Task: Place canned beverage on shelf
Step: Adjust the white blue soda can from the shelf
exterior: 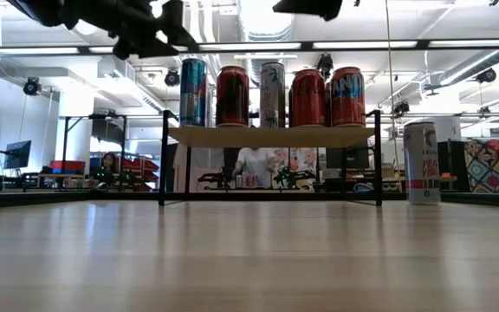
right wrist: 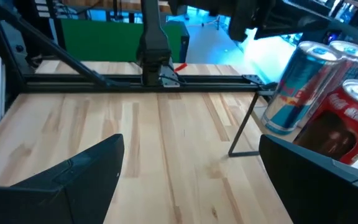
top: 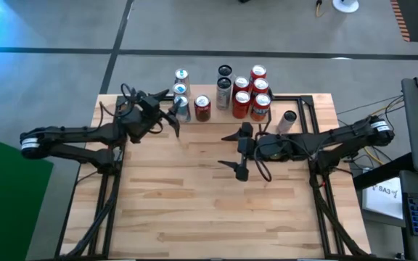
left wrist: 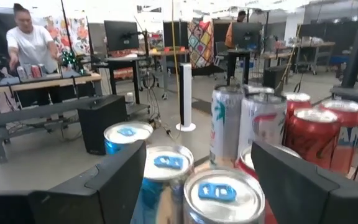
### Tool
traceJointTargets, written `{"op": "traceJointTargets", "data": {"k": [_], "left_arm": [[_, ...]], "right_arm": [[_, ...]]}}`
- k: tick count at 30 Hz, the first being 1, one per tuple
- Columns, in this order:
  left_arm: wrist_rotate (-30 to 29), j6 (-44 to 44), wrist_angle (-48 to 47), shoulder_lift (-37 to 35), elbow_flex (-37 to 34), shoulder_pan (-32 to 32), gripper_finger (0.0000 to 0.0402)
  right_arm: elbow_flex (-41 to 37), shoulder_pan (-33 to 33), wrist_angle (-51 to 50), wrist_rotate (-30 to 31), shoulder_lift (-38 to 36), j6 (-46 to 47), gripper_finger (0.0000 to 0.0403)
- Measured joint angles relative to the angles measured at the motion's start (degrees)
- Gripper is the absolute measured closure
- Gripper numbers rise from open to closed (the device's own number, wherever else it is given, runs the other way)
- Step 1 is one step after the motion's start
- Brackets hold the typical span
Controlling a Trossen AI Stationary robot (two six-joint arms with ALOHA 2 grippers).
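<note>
Above the shelf (exterior: 271, 136), left tool (top: 174, 112) spread near the blue can (left wrist: 224, 198), empty; right tool (top: 240, 152) spread, empty.

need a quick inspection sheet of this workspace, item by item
surface: slatted wooden tabletop, bare in front.
job's things: shelf at the far edge carries upright cans; blue can at one end; white can stands on the table beside the shelf.
clutter: nothing seen.
grippers: left gripper open, empty, near the cans at the shelf's blue-can end; right gripper open, empty, mid-table.
cables: black loops on both arms.
surroundings: desks, monitors, a person in a white shirt.
</note>
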Motion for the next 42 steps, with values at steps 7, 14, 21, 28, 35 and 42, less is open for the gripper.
{"op": "traceJointTargets", "data": {"k": [7,14,21,28,35,42], "left_arm": [[0.07,5.24,-2.52,-5.31,0.0,-0.07,0.0128],[4.6,8.04,-6.97,-9.33,0.02,0.47,0.0175],[8.99,9.43,-10.11,-8.82,2.04,5.34,0.0288],[23.26,13.35,-18.11,-7.23,4.86,14.64,0.0393],[28.96,15.0,-21.38,-6.33,2.89,24.82,0.04],[31.02,15.66,-20.5,-5.73,2.39,26.57,0.0401]], "right_arm": [[10.98,-2.89,-13.25,-0.03,0.33,1.87,0.0046],[17.57,-8.95,-18.1,-0.05,0.8,-0.33,0.0101],[19.0,-15.92,-18.21,-0.21,0.8,-2.84,0.0201],[19.0,-22.58,-19.67,-0.2,0.82,-6.19,0.0355],[19.0,-27.21,-19.45,-1.58,0.82,-10.16,0.0392],[19.0,-32.78,-17.35,-11.8,0.84,-7.66,0.0394]]}}
